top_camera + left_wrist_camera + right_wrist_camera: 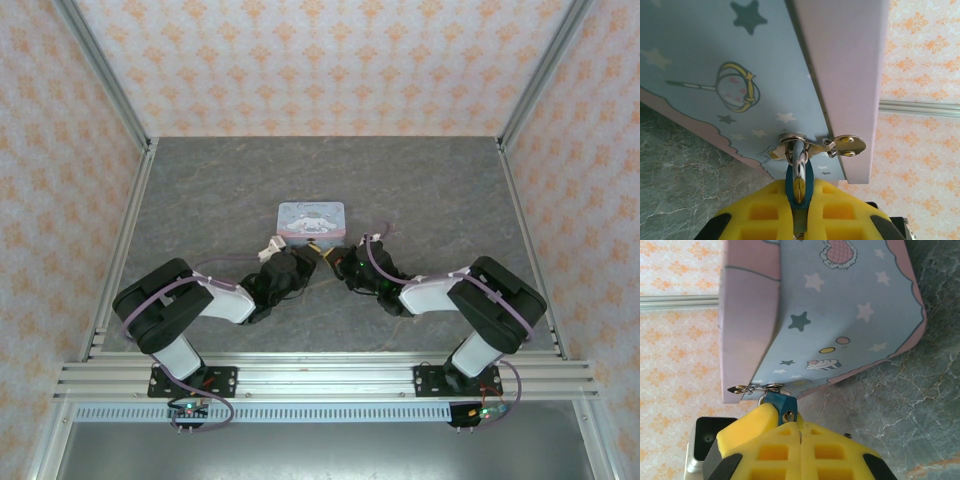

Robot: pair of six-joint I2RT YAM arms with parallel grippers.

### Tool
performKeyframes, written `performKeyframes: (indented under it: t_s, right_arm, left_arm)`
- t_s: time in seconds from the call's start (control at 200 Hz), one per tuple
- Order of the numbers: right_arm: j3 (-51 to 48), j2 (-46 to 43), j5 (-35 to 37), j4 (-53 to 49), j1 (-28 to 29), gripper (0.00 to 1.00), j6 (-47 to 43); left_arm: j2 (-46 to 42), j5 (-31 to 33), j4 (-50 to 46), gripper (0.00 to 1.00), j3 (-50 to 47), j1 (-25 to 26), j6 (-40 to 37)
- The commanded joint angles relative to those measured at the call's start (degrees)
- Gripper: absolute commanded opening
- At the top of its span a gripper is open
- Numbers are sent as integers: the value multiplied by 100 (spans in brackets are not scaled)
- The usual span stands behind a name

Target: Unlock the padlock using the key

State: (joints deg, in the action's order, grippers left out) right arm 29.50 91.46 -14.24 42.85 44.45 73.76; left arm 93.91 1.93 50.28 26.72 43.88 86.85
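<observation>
1. Two end effectors meet at the front of the pastel pink-and-blue cartoon tin box (311, 215), which sits on the grey marbled bench (330, 170). We judge the step in hand to be seating the key in the lock, which is not yet open.
2. The small teal-blue padlock (807, 175) hangs by its silvery shackle from the silvery metal hasp (847, 145) on the tin box's front edge. The shackle looks closed through the loop, as far as we can see.
3. The left end effector (799, 194) has its yellow foam pads drawn narrow and clamped on the padlock body from both sides, steadying it.
4. The right end effector (795, 426) has its pads pressed together, their tips touching the padlock's free end. A thin metal sliver shows in the seam between them. We take it for the thin dark metal key (800, 435), pinched there, though it is too small to be sure.
5. We cannot tell whether the key's tip is inside the keyhole or only against the body.
6. The next move, in our judgement, is a small push along the key's axis if it is unseated, then a twist of the right wrist while the left holds firm — with a loose left hold the padlock would swing on the hasp rather than open.
</observation>
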Motion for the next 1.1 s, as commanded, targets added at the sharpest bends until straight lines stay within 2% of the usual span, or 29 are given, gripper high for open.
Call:
performKeyframes:
  t_s: [0.0, 0.15, 0.36, 0.445, 0.766, 0.956, 1.096]
  right_arm:
    - [384, -103, -75, 497, 77, 0, 200]
    - [470, 17, 152, 742, 321, 0, 408]
    - [-38, 300, 820, 2157, 473, 0, 857]
    - [-144, 355, 884, 2463, 461, 0, 912]
    - [-273, 78, 522, 1728, 150, 0, 575]
    - [-197, -358, 141, 547, -132, 0, -108]
    - [-37, -367, -169, 230, -216, 0, -361]
  left_arm:
    - [-115, -797, 305, 0, 79, 352, -173]
    - [-36, -737, 490, 0, 88, 371, -90]
    - [72, -593, 1008, 0, 63, 413, 115]
    - [97, -589, 1036, 0, 87, 432, 139]
    - [35, -597, 918, 0, 1, 438, 63]
    - [-38, -667, 748, 0, -35, 437, -53]
    - [-39, -730, 708, 0, -22, 437, -98]
